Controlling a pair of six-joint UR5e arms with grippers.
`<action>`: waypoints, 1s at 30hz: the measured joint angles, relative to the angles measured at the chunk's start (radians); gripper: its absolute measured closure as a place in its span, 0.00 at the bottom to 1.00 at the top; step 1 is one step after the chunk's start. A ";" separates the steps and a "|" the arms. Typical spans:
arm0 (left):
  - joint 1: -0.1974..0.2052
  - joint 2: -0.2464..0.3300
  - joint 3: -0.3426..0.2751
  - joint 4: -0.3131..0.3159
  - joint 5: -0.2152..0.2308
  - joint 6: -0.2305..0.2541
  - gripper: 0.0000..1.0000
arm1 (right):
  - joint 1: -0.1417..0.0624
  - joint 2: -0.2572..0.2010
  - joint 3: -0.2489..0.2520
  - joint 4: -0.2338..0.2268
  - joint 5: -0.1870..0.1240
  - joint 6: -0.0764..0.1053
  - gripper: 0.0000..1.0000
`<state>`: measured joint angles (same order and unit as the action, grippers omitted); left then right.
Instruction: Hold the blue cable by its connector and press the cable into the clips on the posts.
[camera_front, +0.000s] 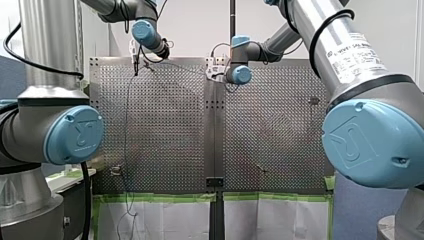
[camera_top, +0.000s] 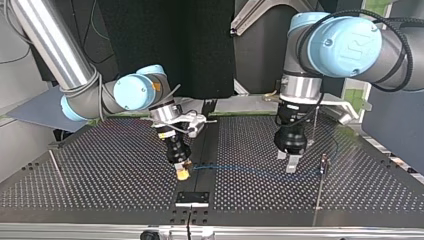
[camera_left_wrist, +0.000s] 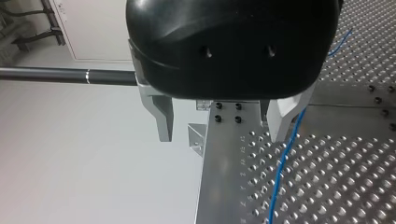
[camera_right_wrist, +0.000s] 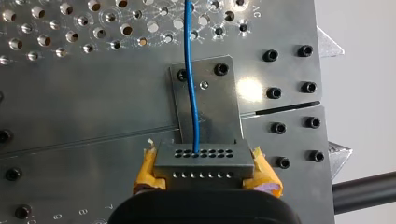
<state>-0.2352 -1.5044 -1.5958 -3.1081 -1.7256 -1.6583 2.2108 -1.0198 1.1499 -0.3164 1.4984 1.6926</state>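
Observation:
The blue cable (camera_top: 240, 170) stretches low over the perforated table (camera_top: 100, 170), from a grey connector block (camera_right_wrist: 204, 161) towards a thin post (camera_top: 324, 162). My right gripper (camera_right_wrist: 205, 175), with yellow pads (camera_right_wrist: 264, 175), is shut on that connector, and the cable (camera_right_wrist: 189, 70) leaves the block away from it. In the top view my right gripper (camera_top: 183, 172) is left of centre. My left gripper (camera_left_wrist: 223, 135) hangs open just over the cable (camera_left_wrist: 282, 163), which passes by one metal finger (camera_left_wrist: 282, 121). It holds nothing. In the top view my left gripper (camera_top: 290, 162) is short of the post.
A small bracket plate (camera_right_wrist: 205, 100) is bolted across the seam between the two table halves. More posts stand on the table (camera_front: 313, 100) (camera_front: 116, 170) (camera_front: 260, 169). A black rod (camera_left_wrist: 65, 75) runs past the table's edge. Green tape (camera_front: 160, 197) lines the near edge.

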 joint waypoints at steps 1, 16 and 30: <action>-0.012 -0.012 0.010 -0.002 -0.012 -0.001 0.00 | 0.000 0.001 0.000 0.000 0.000 0.000 1.00; -0.031 -0.132 0.028 -0.058 -0.146 0.010 0.00 | 0.000 0.002 0.000 0.002 -0.001 0.001 1.00; 0.021 -0.136 0.028 -0.057 -0.139 0.042 0.00 | 0.000 0.002 0.000 0.002 -0.001 0.001 1.00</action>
<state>-0.2140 -1.6407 -1.5674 -3.1649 -1.8647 -1.6158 2.2108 -1.0174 1.1498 -0.3148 1.4973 1.6935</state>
